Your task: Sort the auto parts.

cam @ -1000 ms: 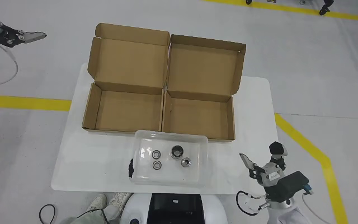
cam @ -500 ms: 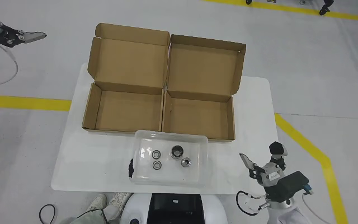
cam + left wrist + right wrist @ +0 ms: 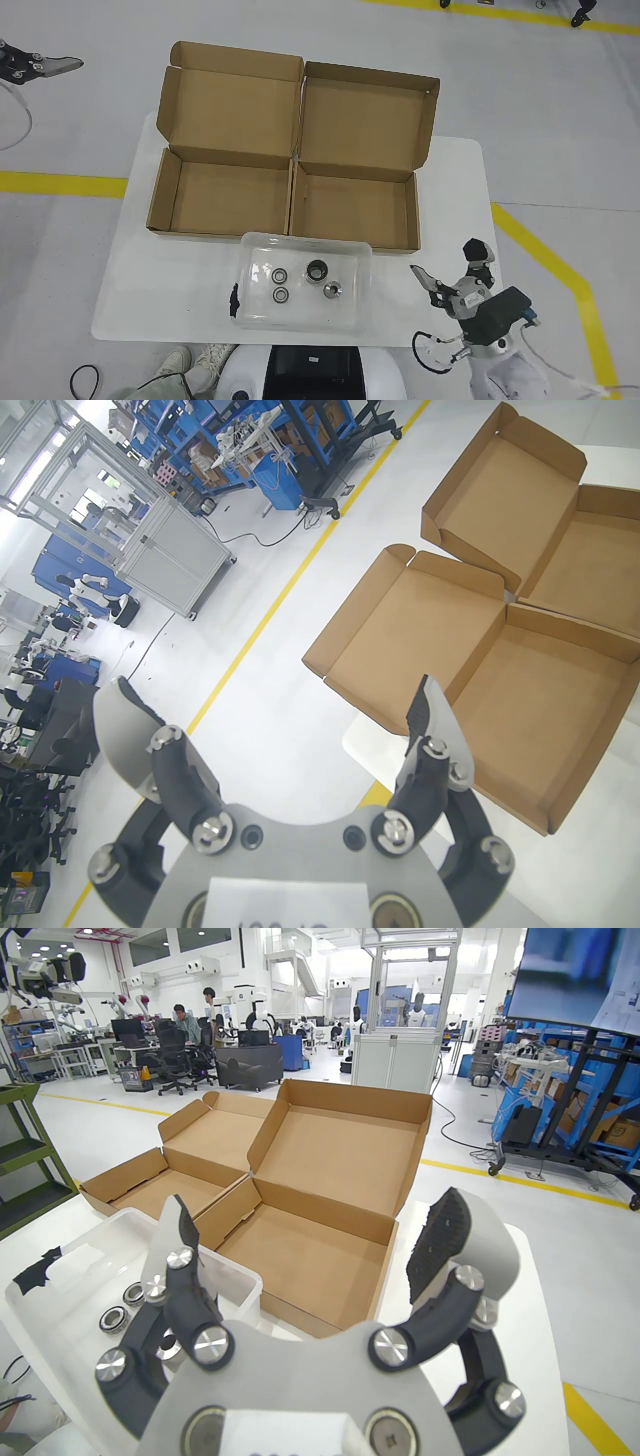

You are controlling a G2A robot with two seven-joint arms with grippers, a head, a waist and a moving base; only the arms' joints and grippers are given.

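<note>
Lying flat, bearings (image 3: 281, 272) in clear bin (image 3: 300, 237), axes upright

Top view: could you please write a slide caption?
Open right gripper beside clear bin of auto parts; two cardboard boxes empty.

The premises are presenting as a robotics laboratory in an open industrial hall: yellow lane lines (image 3: 60, 184) are running across a pale sealed floor (image 3: 540, 100), and blue shelving (image 3: 170, 430) is carrying equipment and cabling in the background. An aluminium-framed test enclosure (image 3: 395, 1060) is standing on the open floor far beyond the table, with white robots (image 3: 92, 592) standing about near it. Office chairs (image 3: 175, 1063) are clustering round desks (image 3: 75, 1053) in the distance, and a large screen (image 3: 575, 973) is showing on a wheeled stand.
</note>
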